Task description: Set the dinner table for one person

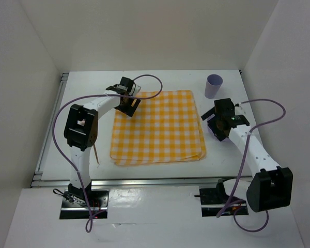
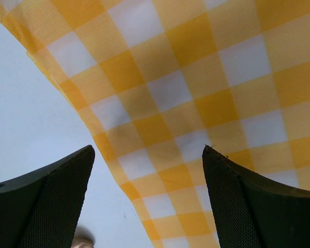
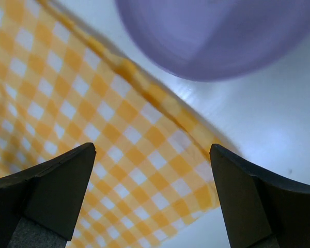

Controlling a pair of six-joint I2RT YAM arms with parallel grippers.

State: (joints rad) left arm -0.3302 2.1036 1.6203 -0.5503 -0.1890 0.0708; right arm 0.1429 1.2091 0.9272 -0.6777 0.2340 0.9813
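Both arms over a half-laid surface

The white surface (image 1: 160,77) spans the view, a yellow-checked cloth (image 1: 157,126) at its middle. Left fingers (image 2: 51,201) gape over the cloth's far-left corner; right fingers (image 3: 51,181) (equally wide, empty) by its right edge, beside a blurred purple object (image 3: 217,36), perhaps a bowl.

A yellow-and-white checked cloth (image 1: 157,126) lies flat, its far left corner under my left gripper (image 1: 128,106) and its right edge just beside my right gripper (image 1: 217,128). A lilac cup (image 1: 214,86) stands upright beyond the right gripper. A thin wooden stick (image 1: 95,155) lies beside the left arm.
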